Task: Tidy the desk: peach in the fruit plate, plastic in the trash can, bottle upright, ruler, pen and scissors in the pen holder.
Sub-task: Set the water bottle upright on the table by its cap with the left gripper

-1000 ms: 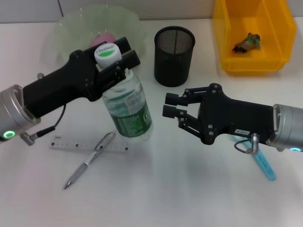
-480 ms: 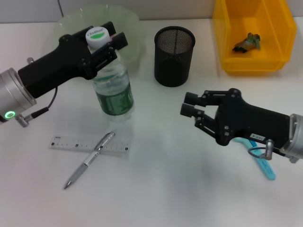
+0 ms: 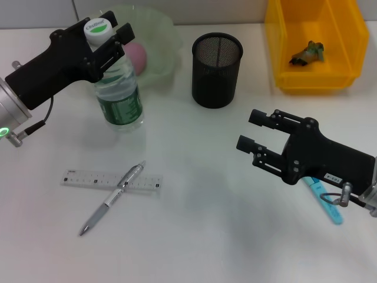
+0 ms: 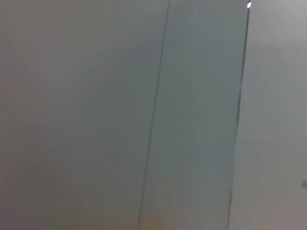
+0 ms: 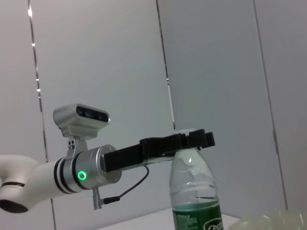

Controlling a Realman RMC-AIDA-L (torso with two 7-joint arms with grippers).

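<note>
One bottle (image 3: 119, 94) upright, green label, left gripper (image 3: 106, 36) clamping neck

Pale grey panelled wall (image 5: 216, 62), thin vertical seams, perhaps partition boards

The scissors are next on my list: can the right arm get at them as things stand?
Probably not straight away: the scissors lie partly beneath the right gripper, whose open fingers point past them. It would likely need to back up first.

Only a pale grey panelled wall (image 4: 96, 115) with thin vertical seams.
</note>
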